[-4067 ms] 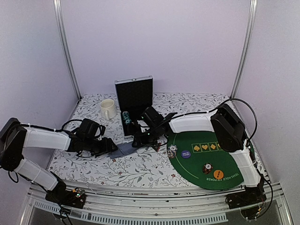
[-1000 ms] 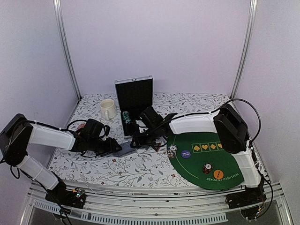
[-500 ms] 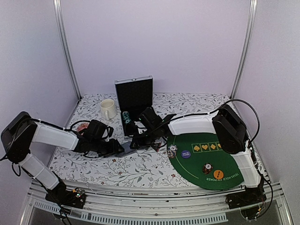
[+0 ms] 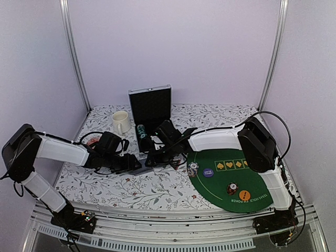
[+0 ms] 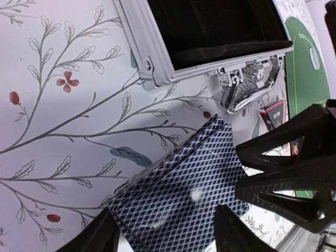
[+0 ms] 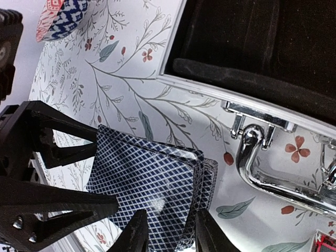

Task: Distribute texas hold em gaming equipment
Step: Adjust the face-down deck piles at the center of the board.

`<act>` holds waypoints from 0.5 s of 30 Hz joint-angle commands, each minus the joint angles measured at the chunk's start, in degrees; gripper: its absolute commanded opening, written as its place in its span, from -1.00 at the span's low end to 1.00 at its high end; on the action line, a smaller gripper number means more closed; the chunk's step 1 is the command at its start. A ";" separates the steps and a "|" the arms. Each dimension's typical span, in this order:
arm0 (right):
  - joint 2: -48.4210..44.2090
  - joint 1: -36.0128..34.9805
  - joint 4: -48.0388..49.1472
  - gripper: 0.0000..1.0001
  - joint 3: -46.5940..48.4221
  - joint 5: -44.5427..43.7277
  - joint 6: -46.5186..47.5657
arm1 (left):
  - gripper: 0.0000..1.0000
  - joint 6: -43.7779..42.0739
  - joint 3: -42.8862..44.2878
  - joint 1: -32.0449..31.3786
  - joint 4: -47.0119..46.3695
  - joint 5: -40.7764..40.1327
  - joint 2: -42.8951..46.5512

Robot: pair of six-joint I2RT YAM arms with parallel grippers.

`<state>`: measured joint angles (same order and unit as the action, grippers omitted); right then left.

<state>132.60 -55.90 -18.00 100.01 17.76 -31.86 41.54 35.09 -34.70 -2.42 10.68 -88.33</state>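
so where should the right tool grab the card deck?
The free short end of the card deck, by the case handle. The left tool straddles the other end across its long edges, so bring the right tool in from the opposite side, facing it. The stack is thin and slightly staggered, so probably clamp across the long edges rather than the faces.

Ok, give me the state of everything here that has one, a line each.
metal case, open, lid upright
card deck, backs showing, slightly fanned, between both grippers
left gripper, open, astride card deck
right gripper, fingers astride the deck's edge, grip unclear
mug, upright
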 commanded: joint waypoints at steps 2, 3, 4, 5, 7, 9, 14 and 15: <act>-2.85 0.78 -0.11 -0.24 -1.19 -2.51 1.18 | 0.44 -5.63 1.71 0.22 5.42 -2.67 3.62; -3.47 0.99 -0.11 -0.19 -1.54 -2.83 1.26 | 0.52 -6.52 1.69 0.35 6.00 -3.53 4.17; -4.14 1.16 -0.11 -0.15 -1.88 -3.13 1.40 | 0.59 -7.22 1.66 0.64 6.99 -4.21 4.70; -4.81 1.30 -0.11 -0.10 -2.22 -3.35 1.61 | 0.65 -7.78 1.71 1.03 7.66 -4.82 5.12; -5.99 1.72 -0.11 -0.01 -2.91 -3.51 1.92 | 0.80 -8.68 2.09 2.13 8.93 -4.84 5.67; -7.30 2.04 -0.10 0.07 -3.50 -3.04 2.54 | 0.86 -10.81 3.04 3.31 9.68 -4.22 6.67; -11.54 3.13 -0.06 0.28 -6.06 -2.12 6.48 | 0.90 -23.17 7.23 3.68 9.33 -3.42 10.13; -12.70 3.48 -0.02 0.38 -6.95 -2.26 7.46 | 0.91 -25.81 7.50 3.68 8.83 -2.45 10.65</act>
<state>125.93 -53.54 -18.41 95.59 15.53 -28.58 27.14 39.20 -31.33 7.09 6.92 -81.03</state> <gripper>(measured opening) 0.628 0.949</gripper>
